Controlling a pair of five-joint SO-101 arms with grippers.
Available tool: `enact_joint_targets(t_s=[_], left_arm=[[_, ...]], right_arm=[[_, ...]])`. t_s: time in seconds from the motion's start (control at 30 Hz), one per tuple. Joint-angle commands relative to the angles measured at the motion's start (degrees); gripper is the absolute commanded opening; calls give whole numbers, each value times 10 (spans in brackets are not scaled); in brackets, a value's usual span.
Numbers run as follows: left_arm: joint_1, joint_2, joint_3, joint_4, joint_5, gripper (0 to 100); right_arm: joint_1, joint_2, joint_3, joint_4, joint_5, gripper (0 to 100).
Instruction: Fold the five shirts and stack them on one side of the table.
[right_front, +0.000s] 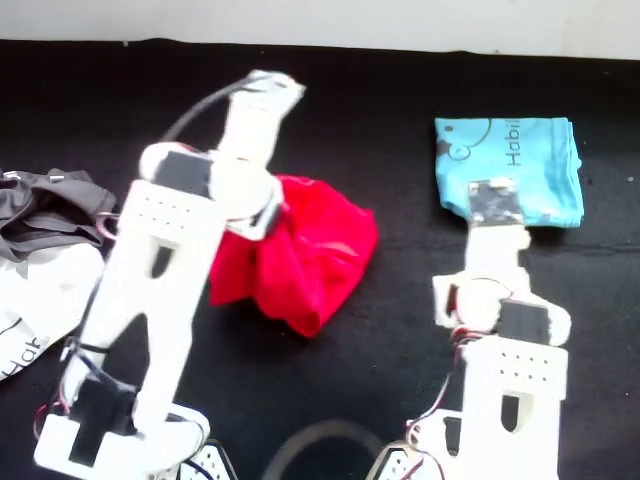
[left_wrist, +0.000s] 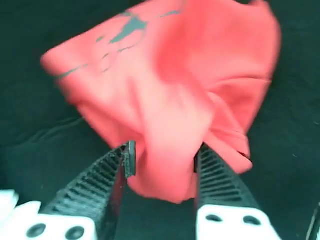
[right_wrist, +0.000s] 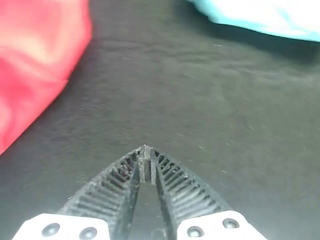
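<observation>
Black table (right_front: 400, 340) carries a bunched red shirt (right_front: 310, 250) near its centre, being let go by the left gripper (left_wrist: 165, 160). The right gripper (right_wrist: 146, 162) is closed and empty, beside the folded blue shirt (right_front: 510, 165) toward the far right corner. Step in hand is probably letting go of the red shirt; next, spread it flat.

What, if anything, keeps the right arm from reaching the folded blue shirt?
Probably nothing, so yes: the right gripper is shut and empty over bare table, the blue shirt lies just ahead, nothing between. The left gripper is letting go of the red shirt off to the side.
</observation>
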Motion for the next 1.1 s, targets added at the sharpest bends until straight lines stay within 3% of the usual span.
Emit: enact_joint_targets(t_s=[0.0, 0.13, 0.27, 0.5, 0.77, 1.07], left_arm=[[-84, 1, -2, 5, 2, 207], [-168, 0, -4, 5, 1, 209], [-226, 0, -2, 5, 1, 209], [-320, 1, -2, 5, 1, 208], [-390, 1, -2, 5, 1, 209], [-405, 2, -2, 2, 1, 209]], right_arm=[[-99, -11, 15, -9, -3, 106], [-227, -7, 47, -65, -7, 236], [-298, 64, 44, -117, -14, 235], [-405, 290, -78, -117, -59, 235], [-440, 509, -217, -114, -60, 235], [-436, 661, -286, -114, -57, 230]])
